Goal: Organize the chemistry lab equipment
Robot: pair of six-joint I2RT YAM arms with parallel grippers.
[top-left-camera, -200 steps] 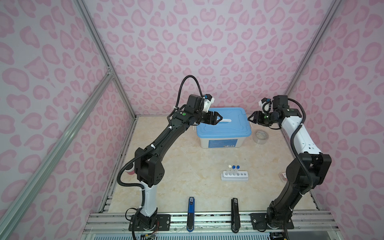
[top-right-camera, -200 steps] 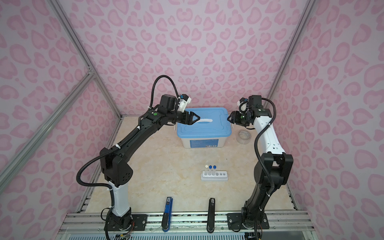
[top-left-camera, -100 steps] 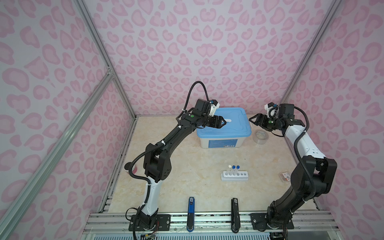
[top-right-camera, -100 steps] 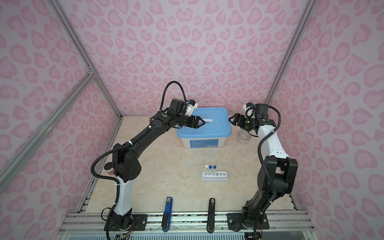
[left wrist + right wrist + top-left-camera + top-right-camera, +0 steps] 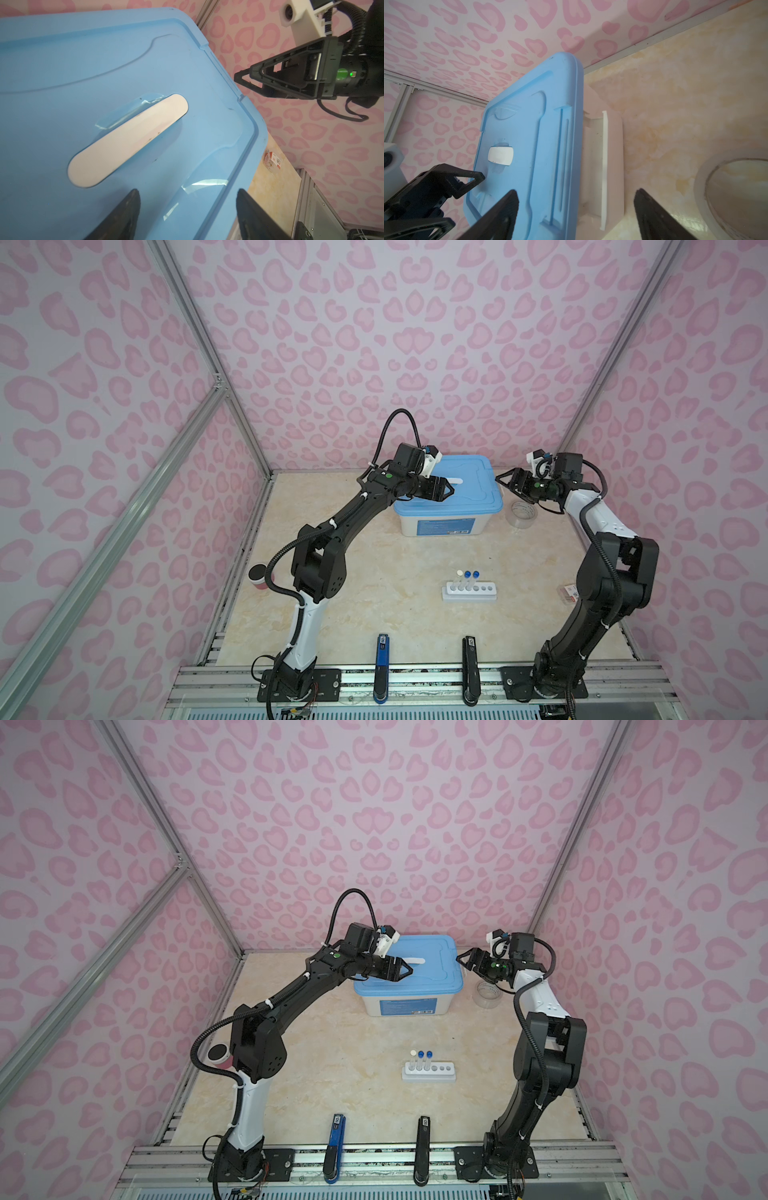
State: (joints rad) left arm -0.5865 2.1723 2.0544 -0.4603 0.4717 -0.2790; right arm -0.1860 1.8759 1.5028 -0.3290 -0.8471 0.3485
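My left claw [image 5: 187,195] is released. Its two dark fingers [image 5: 124,212] stand wide apart at the bottom of the left wrist view, with only blue lid [image 5: 62,62] showing between them. In both top views this claw [image 5: 449,490] hangs above the left part of the lid, just above centre frame, pointing right towards the white handle [image 5: 128,139] set in the lid's middle.

My right claw [image 5: 575,193] is also released, with its fingers [image 5: 500,216] spread wide at the bottom of the right wrist view. One finger lies over the lid's edge and the other over the bare table [image 5: 675,83]. In a top view it [image 5: 498,481] hovers just beside the right edge of the box [image 5: 436,526], pointing left, so the two claws face each other across the lid. I cannot tell whether either one touches the lid.

Just right of the box, below the right claw, a clear tape roll [image 5: 523,515] lies flat on the table.

The white rack [image 5: 469,594] sits well apart from both claws, in the lower centre-right of both top views. Three tubes [image 5: 467,578] stand upright in its left-hand holes, a white cap at the left and then two blue caps.

At the far left edge of the table stands a pink jar [image 5: 258,577] with a black lid. At the far right edge, partly behind the right arm, lies a small white and red packet [image 5: 568,593].
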